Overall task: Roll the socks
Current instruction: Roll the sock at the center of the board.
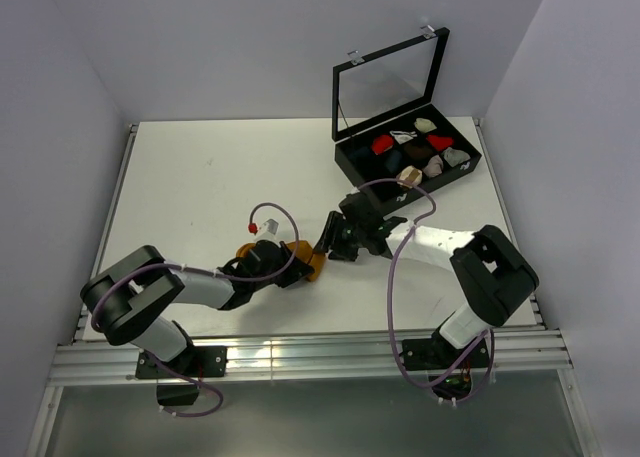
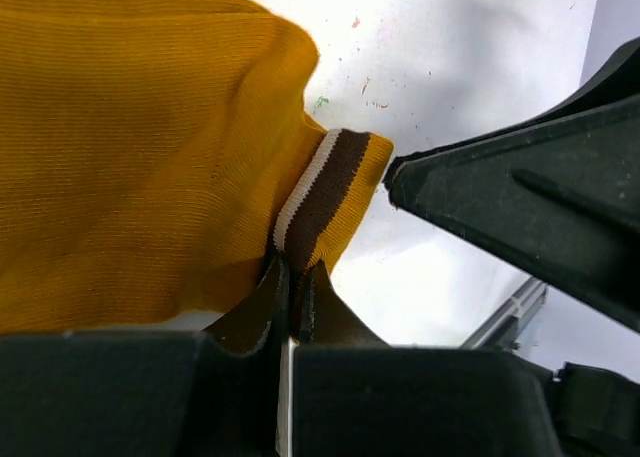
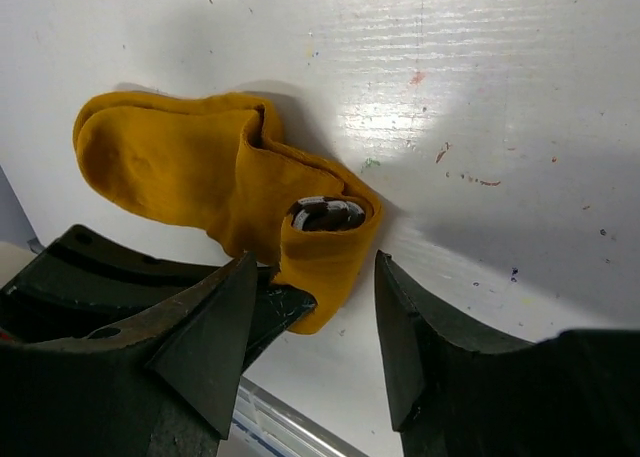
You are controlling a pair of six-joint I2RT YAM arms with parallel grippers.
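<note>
My left gripper [image 2: 292, 275] has its jaws pinched shut on the striped cuff of the mustard sock [image 3: 190, 172], which lies partly rolled on the white table [image 3: 480, 97] near its front edge, while my right gripper [image 3: 317, 264] hangs over the rolled end, jaws well apart, gripping nothing.

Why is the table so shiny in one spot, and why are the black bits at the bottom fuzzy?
Right wrist view: light glares off the table, and a soft shadow lies behind the mustard sock. Left wrist view: the left hand sits very near the lens, so it looks soft.
</note>
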